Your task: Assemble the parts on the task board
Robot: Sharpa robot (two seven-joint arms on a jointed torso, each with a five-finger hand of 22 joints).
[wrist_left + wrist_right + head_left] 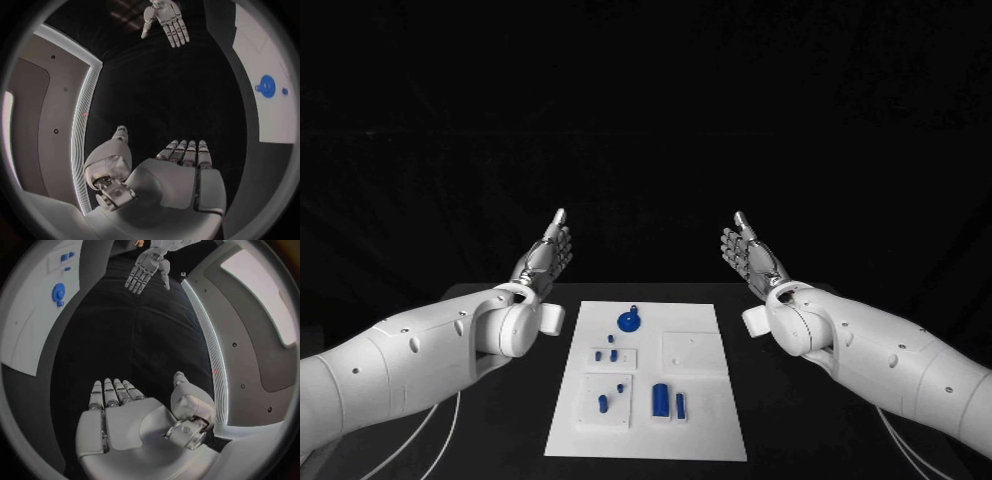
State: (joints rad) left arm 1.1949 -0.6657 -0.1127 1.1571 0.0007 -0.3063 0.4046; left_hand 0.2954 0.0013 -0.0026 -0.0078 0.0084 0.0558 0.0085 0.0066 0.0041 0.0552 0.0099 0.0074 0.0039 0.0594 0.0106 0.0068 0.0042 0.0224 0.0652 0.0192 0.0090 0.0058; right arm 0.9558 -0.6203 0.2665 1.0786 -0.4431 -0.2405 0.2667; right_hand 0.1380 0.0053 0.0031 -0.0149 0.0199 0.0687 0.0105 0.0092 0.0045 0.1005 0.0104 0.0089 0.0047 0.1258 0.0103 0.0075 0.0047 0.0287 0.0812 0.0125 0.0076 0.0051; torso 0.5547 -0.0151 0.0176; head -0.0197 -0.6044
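Note:
The white task board [704, 400] lies flat in the middle of the table. On it sit a round blue part [630, 321] near the far end, small blue pegs [606, 354] in a raised block, and larger blue pieces [661, 399] toward the near end. My left hand [545, 254] is raised past the board's far left corner, fingers straight and apart, holding nothing. My right hand [750, 256] mirrors it past the far right corner, also flat and holding nothing. The left wrist view shows my left hand [178, 170], the right hand [167, 21] and the round blue part [267, 86].
The black table [790, 430] runs along both sides of the board. A square recessed block [689, 352] sits on the board's right half. In the right wrist view, the board [31, 325] curves along the edge with the round part [58, 292].

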